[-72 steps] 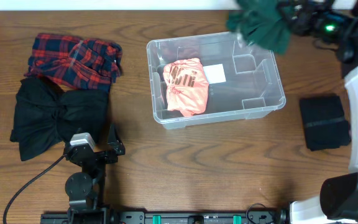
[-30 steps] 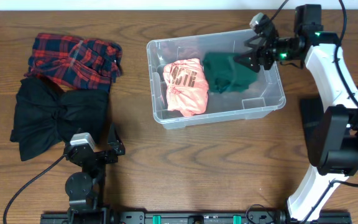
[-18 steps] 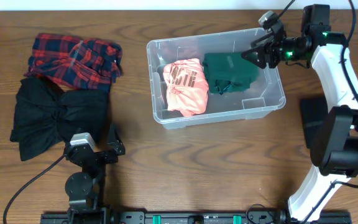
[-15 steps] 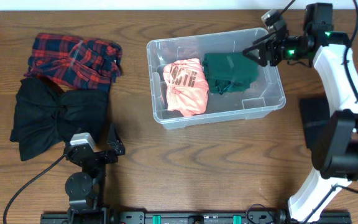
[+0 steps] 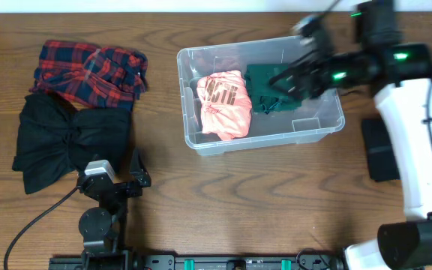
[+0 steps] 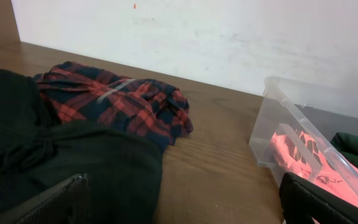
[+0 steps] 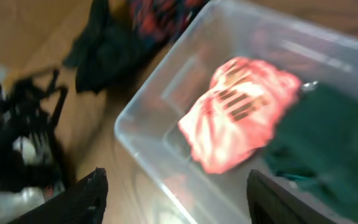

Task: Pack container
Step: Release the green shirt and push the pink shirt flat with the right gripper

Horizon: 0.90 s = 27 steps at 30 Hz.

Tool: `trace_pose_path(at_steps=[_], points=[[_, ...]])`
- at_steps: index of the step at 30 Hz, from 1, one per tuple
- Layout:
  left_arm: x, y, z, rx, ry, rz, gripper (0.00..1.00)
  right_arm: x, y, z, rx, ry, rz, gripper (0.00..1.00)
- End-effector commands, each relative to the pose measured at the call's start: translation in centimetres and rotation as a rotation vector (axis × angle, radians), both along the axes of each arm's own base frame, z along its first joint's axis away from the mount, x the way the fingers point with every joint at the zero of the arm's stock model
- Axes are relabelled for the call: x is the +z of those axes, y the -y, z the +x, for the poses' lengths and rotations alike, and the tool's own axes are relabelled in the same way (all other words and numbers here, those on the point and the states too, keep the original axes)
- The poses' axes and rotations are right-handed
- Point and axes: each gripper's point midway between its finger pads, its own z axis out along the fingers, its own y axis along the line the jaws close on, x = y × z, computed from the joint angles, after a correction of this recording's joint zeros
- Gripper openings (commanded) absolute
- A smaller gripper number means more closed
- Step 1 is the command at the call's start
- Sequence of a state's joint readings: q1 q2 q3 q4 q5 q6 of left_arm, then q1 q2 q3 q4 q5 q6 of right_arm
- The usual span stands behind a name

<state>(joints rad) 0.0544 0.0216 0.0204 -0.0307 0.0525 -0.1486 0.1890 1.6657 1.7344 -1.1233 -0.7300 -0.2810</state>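
Right gripper (image 7: 179,198), jaws wide and empty, hovers over the clear container (image 5: 261,139) holding a pink shirt (image 5: 222,103) and green garment (image 5: 259,82); left gripper (image 6: 179,199) also wide.

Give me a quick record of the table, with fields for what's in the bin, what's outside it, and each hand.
container: clear bin, mid-table
inside: pink shirt and green garment, side by side
outside left: plaid garment, black garment
outside right: black folded cloth
right hand: open, empty, over the container
left hand: open, empty, by the black garment
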Motion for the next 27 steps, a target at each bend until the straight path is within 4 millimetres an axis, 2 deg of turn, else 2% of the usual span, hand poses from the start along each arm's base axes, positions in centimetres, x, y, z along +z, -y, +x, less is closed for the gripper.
trace_pose_path(at_steps=[1,4,6,13,18,21,27], points=[[-1.7,-0.1,-0.1,0.003,-0.056,0.015,0.98,-2.4,-2.1,-1.1,0.065,0.016,-0.147,0.69],[-1.7,-0.1,-0.1,0.003,-0.056,0.015,0.98,-3.7,-4.6,-2.8,0.16,-0.001,-0.165,0.68],[-1.7,-0.1,-0.1,0.003,-0.056,0.015,0.98,-5.3,-5.9,-4.4,0.24,-0.023,-0.195,0.68],[-1.7,-0.1,-0.1,0.003,-0.056,0.015,0.98,-10.8,-8.6,-8.2,0.446,-0.077,-0.273,0.68],[-1.7,-0.1,-0.1,0.003,-0.056,0.015,0.98,-12.1,-10.3,-10.6,0.558,-0.055,-0.285,0.67],[-1.7,-0.1,-0.1,0.003,-0.056,0.015,0.98,-12.7,-10.8,-11.7,0.609,-0.044,-0.308,0.71],[-1.7,-0.1,-0.1,0.003,-0.056,0.015,0.98,-14.7,-11.2,-12.7,0.64,-0.031,-0.352,0.73]])
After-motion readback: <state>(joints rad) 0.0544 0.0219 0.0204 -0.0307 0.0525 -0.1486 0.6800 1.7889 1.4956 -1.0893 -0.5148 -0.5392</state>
